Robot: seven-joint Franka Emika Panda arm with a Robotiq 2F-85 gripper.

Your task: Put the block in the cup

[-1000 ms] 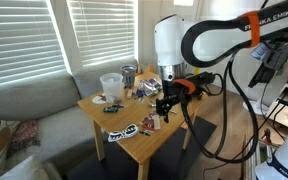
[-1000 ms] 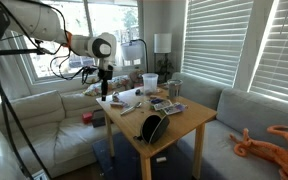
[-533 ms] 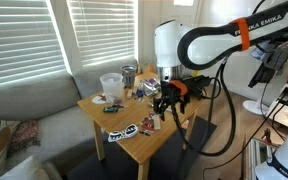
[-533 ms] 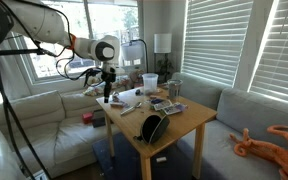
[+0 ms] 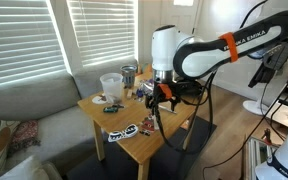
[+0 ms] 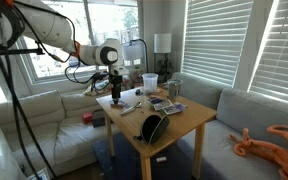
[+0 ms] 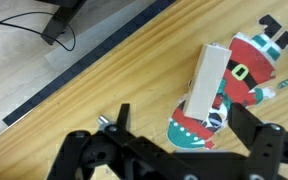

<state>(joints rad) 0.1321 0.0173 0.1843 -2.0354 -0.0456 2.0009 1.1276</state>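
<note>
A pale block [image 7: 206,82] lies across a Santa figure [image 7: 248,60] on the table [image 7: 94,95], near the spread end effector [image 7: 181,125]

You get soft daylight through the slatted blinds [image 5: 34,40] in both exterior views, and the window [image 6: 59,45] behind the arm washes out almost to white. Both of these views are small and coarse, so fine detail smears. In the wrist view the wooden surface [image 7: 114,90] is evenly lit and fairly sharp, while the tool [image 7: 184,135] sits dark and soft-edged along the bottom.
</note>
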